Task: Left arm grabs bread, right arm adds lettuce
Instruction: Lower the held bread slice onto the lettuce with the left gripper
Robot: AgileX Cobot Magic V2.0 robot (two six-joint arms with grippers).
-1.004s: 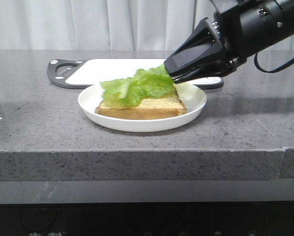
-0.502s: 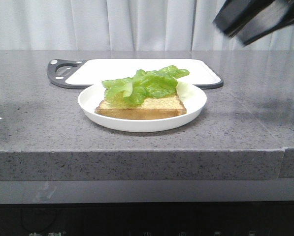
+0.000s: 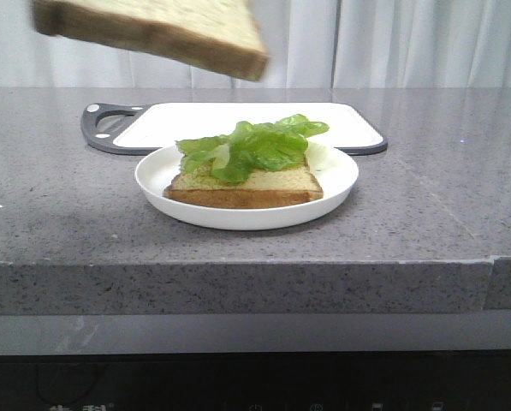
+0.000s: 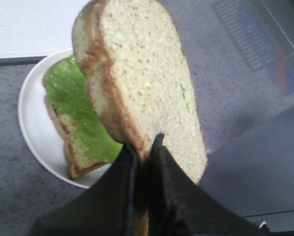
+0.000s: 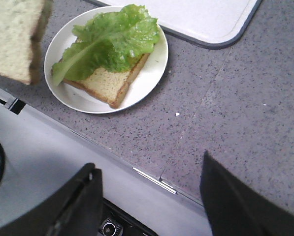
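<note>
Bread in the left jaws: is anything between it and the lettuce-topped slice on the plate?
Nothing visible. The bread hangs high and to the left of the plate, with open air down to the lettuce. The right gripper is open, pulled back off the counter edge.

Front level, wrists overhead, sharing plate point(image 3: 246, 214).

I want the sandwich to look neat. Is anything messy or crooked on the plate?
A little. The lettuce lies off-centre on the lower bread slice, one leaf poking past its edge over the white plate. Nothing is spilled. The second bread slice is tilted in the left gripper.
</note>
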